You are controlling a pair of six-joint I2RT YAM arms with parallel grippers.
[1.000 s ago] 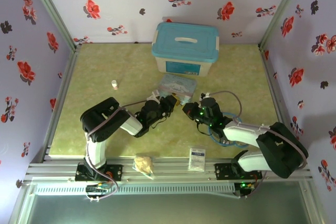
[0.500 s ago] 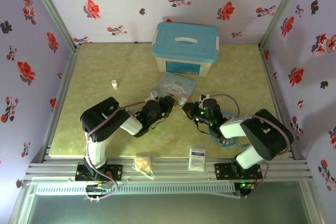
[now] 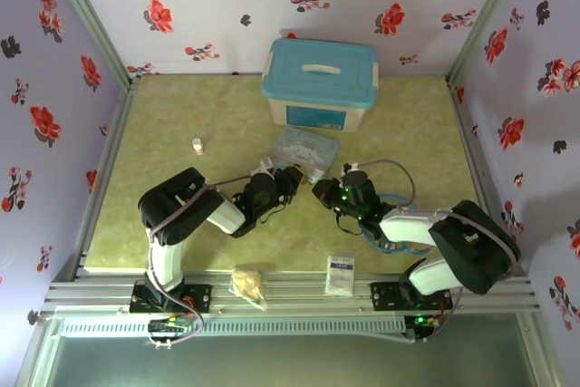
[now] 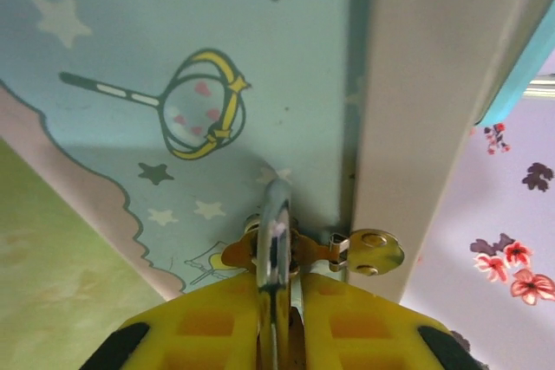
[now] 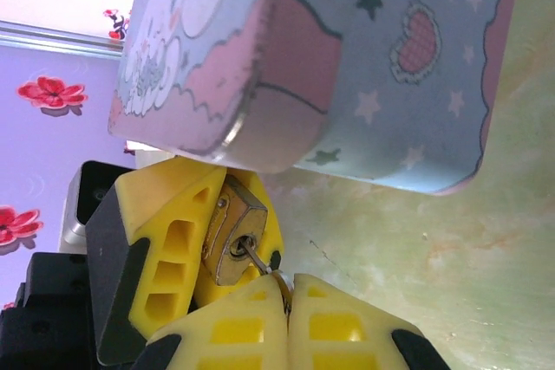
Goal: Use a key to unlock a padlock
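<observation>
Left gripper [image 4: 279,309] clamps the stiff, slick brass padlock [image 5: 232,230] by its flat sides; right gripper [image 5: 286,302] pinches the thin key [image 5: 252,257] by its head, which may slip when twisted.

No readable text, bin label [image 3: 314,116] and packet [image 3: 341,271] print too blurred

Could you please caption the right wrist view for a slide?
Right gripper holds the key at the keyhole of the padlock clamped in the left gripper, beside the cartoon tin.
</observation>
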